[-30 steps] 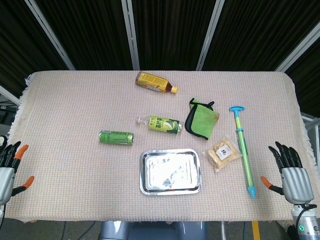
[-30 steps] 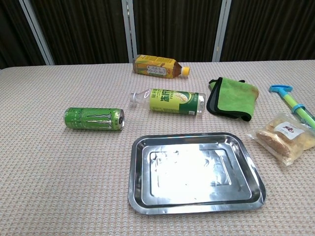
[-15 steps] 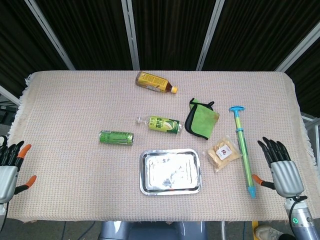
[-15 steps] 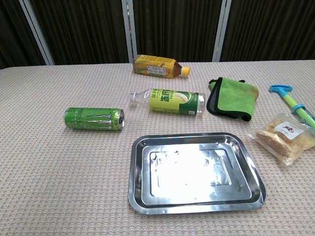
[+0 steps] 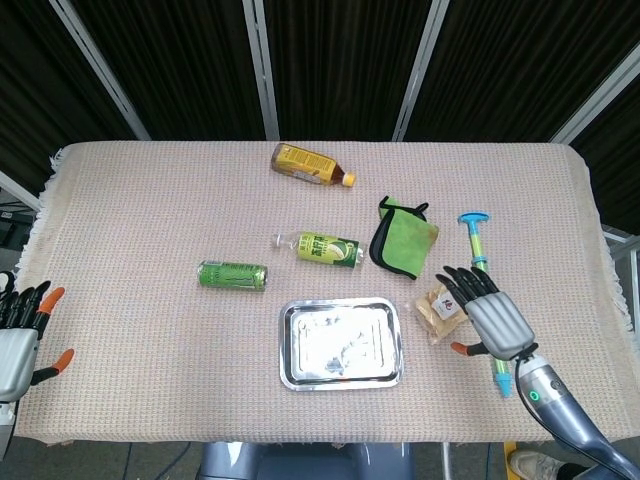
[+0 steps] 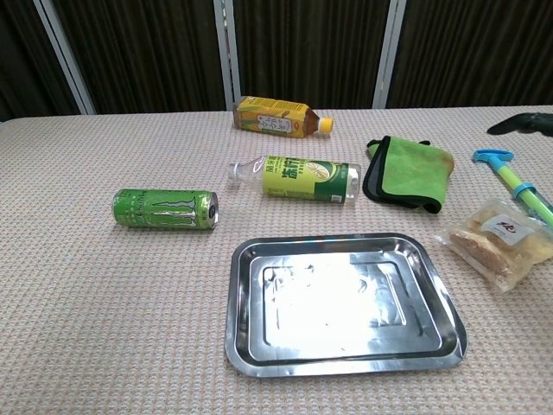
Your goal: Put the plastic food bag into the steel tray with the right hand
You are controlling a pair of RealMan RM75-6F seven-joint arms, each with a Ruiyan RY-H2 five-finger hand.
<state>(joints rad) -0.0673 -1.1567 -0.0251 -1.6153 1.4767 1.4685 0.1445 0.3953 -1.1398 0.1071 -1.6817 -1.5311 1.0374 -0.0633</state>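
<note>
The plastic food bag [image 5: 438, 306] [image 6: 499, 241], clear with tan food and a white label, lies flat on the cloth just right of the steel tray [image 5: 341, 343] [image 6: 342, 302]. The tray holds nothing. My right hand [image 5: 488, 312] hovers over the bag's right side with fingers spread and nothing held; its dark fingertips [image 6: 521, 123] show at the chest view's right edge. My left hand [image 5: 20, 335] stays at the table's left edge, fingers apart and holding nothing.
A green can [image 5: 232, 275], a green-label bottle [image 5: 322, 247], a yellow bottle [image 5: 309, 165] and a green cloth [image 5: 402, 237] lie behind the tray. A blue-green pump toy [image 5: 480, 270] lies right of the bag, partly under my right hand.
My right hand has swung left and forward from the table's right edge to over the bag and pump toy. The left hand has barely moved.
</note>
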